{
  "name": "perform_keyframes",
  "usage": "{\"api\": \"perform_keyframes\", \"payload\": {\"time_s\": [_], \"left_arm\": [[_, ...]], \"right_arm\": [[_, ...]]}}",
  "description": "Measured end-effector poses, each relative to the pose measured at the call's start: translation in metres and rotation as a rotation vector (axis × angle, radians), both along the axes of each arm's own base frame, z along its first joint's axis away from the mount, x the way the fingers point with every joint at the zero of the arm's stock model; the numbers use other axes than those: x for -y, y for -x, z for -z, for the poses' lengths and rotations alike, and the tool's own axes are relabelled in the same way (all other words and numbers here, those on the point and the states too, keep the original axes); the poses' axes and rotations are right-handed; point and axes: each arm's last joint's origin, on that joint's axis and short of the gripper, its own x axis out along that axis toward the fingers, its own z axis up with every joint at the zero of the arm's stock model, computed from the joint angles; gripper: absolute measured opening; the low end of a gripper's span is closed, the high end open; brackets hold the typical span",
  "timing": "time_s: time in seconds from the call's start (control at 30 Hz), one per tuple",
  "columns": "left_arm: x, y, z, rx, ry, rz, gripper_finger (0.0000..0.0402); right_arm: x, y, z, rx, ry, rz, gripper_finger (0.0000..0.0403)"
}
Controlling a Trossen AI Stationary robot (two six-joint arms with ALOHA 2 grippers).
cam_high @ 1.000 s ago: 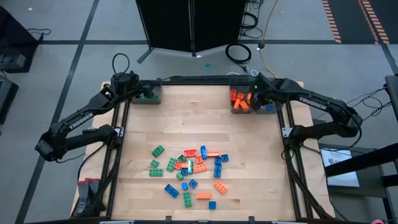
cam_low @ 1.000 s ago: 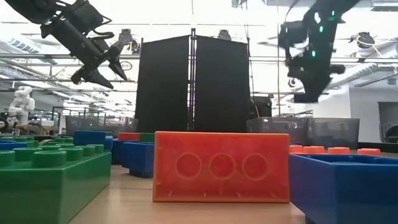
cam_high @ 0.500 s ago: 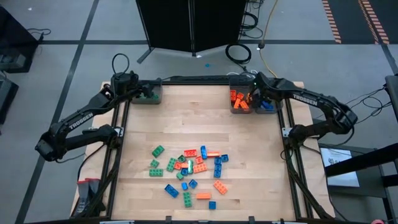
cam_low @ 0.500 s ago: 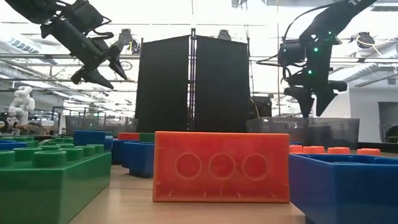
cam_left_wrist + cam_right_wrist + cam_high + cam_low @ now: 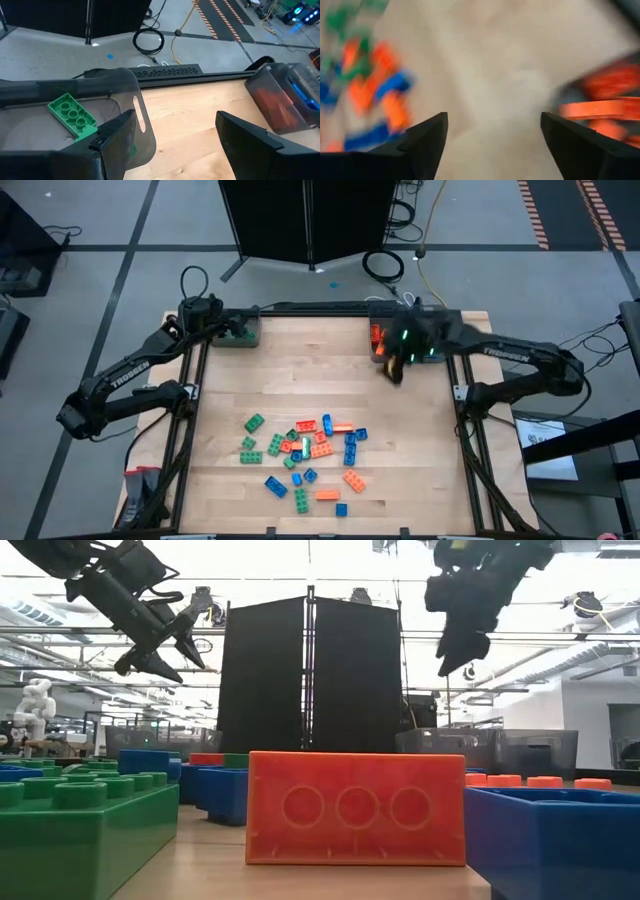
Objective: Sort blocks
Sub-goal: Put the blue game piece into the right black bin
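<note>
High view: sorting partly done, most blocks (image 5: 310,455) lie in a loose pile mid-table, well apart from both grippers. The right gripper (image 5: 392,368) sits just beside the bin (image 5: 385,343) holding orange pieces, over bare table (image 5: 300,370) on the pile side of it; the left gripper (image 5: 232,330) hovers at the far-left bin (image 5: 240,332). Low view: big green, orange and blue blocks fill the foreground on the table, both grippers high above them; right one looks spread. Left wrist view: fingers apart and empty, one green block (image 5: 72,116) in the bin just ahead of them, so at least one green sorted. Right wrist view: fingers wide apart, holding nothing, orange bin contents off to one side, the mixed pile off to the other. Likely around two dozen blocks left.
</note>
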Motion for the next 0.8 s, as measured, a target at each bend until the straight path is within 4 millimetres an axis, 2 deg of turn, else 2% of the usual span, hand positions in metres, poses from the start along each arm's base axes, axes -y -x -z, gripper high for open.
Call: {"api": "perform_keyframes", "payload": {"time_s": [0.13, 0.3, 0.57, 0.8], "left_arm": [[0.000, 0.000, 0.000, -0.019, -0.011, 0.013, 0.0277], [0.000, 0.000, 0.000, -0.019, -0.011, 0.013, 0.0277], [0.000, 0.000, 0.000, -0.020, -0.012, 0.014, 0.0277], [0.000, 0.000, 0.001, -0.022, -0.008, 0.013, 0.0277]], "right_arm": [[-0.041, -0.016, 0.031, -0.070, -0.017, -0.186, 0.0301], [-0.073, -0.040, 0.065, -0.114, -0.039, -0.280, 0.0300], [-0.111, -0.075, 0.108, -0.111, -0.037, -0.400, 0.0300], [-0.126, -0.080, 0.141, -0.221, -0.047, -0.404, 0.0300]]}}
